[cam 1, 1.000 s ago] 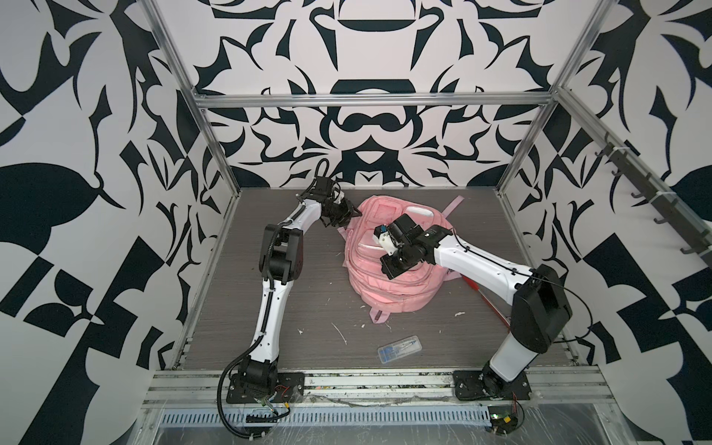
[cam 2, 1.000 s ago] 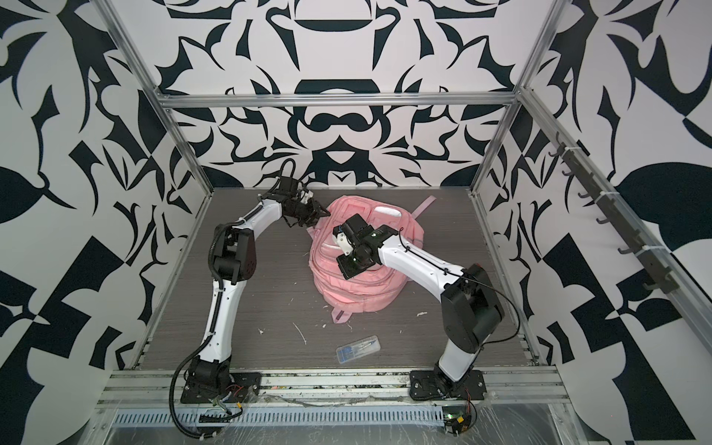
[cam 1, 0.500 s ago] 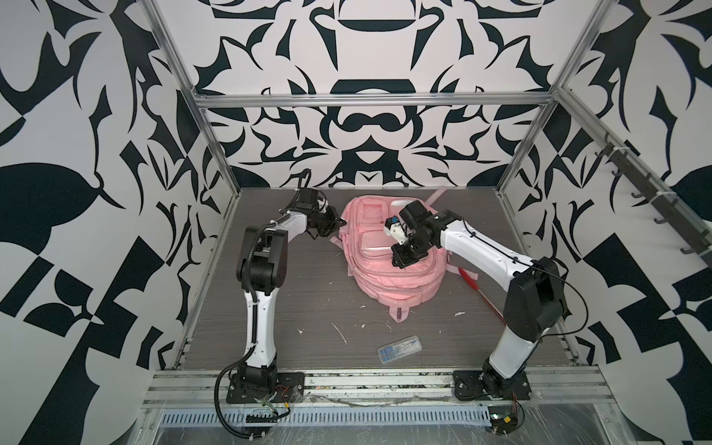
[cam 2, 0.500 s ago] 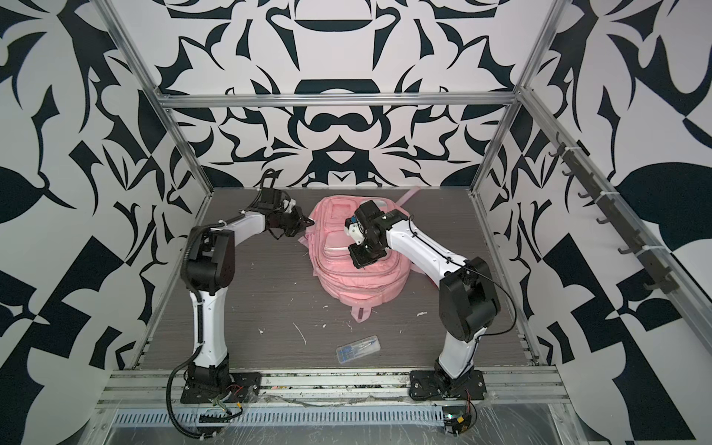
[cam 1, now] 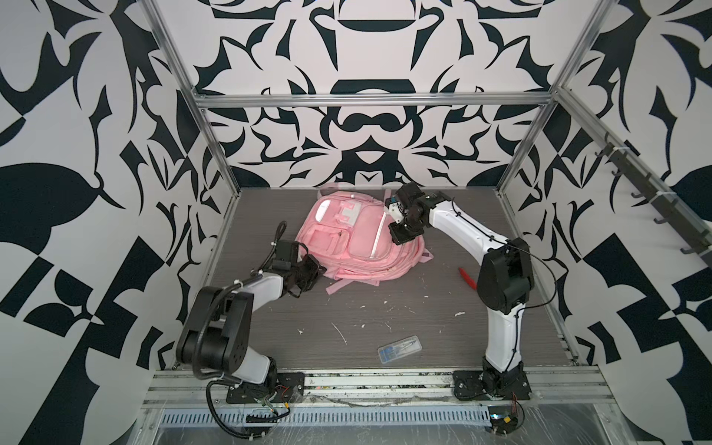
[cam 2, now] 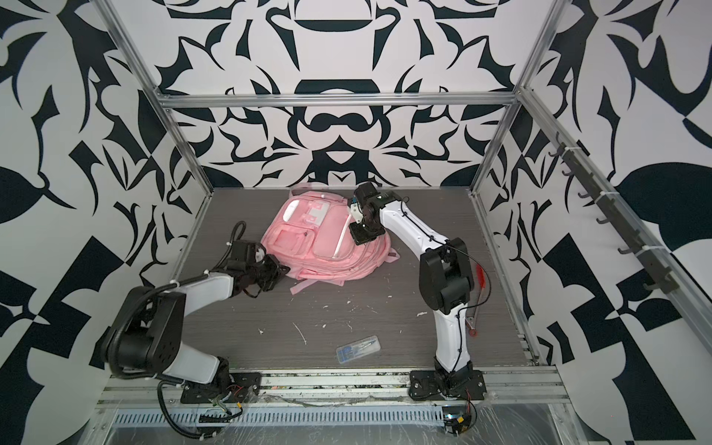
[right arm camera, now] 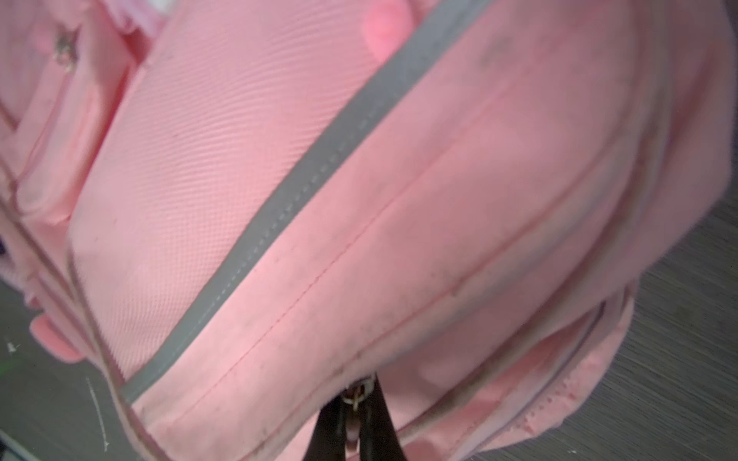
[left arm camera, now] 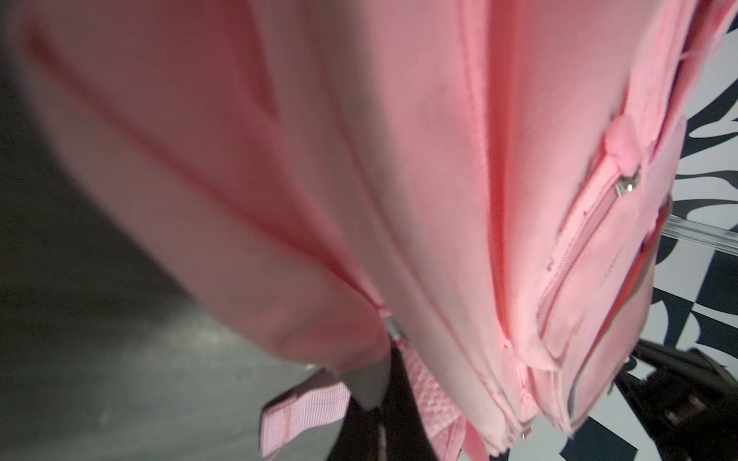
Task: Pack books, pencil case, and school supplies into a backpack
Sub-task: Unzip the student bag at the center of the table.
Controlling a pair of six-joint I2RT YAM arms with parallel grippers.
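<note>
The backpack [cam 1: 358,235] lies flat at the rear centre of the tabletop [cam 1: 424,308]. The left gripper [cam 1: 310,271] jaws are closed on its front-left corner; the right gripper [cam 1: 397,239] jaws are clamped on its zipper pull [right arm camera: 356,393]. The school supplies box [cam 1: 399,344] lies near the front edge.

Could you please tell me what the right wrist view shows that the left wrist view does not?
Only the right wrist view: a grey reflective strip and the right gripper shut on a zip pull. Only the left wrist view: the patterned wall and the left gripper shut, apparently on a pink woven tab. Both: the pink backpack lying on the dark table.
</note>
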